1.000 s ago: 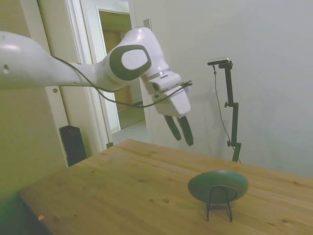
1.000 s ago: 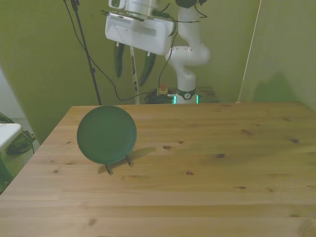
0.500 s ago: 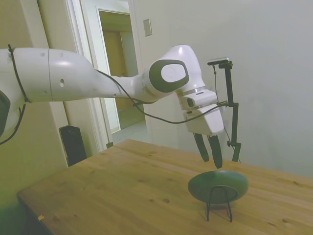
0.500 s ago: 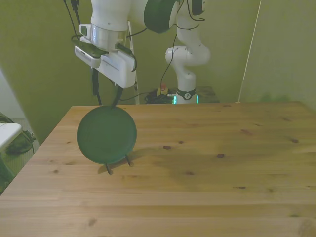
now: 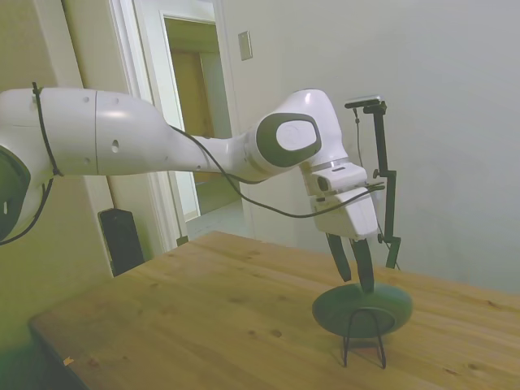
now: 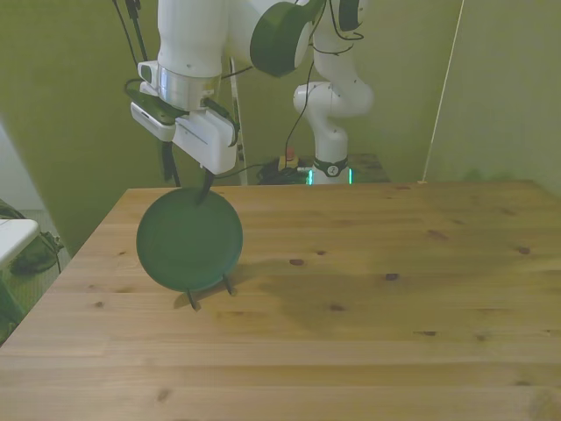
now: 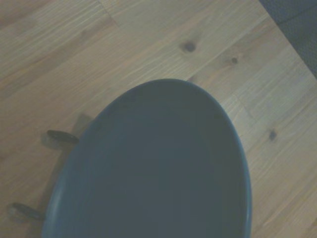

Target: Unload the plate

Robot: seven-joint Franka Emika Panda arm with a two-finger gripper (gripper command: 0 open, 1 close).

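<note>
The gripper (image 5: 357, 278), fingers spread, hangs straight above the plate (image 6: 189, 240), which stands upright on edge in the wire stand (image 5: 364, 340), one fingertip down at its top rim, the other higher.

plate (image 6: 189, 242) | small, round, dark green, matte, shallow raised rim | propped on edge, leaning back | near table corner at the front view's left

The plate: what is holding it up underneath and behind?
The plate leans nearly upright in a black wire stand on the table. The plate covers most of the stand's back.
</note>
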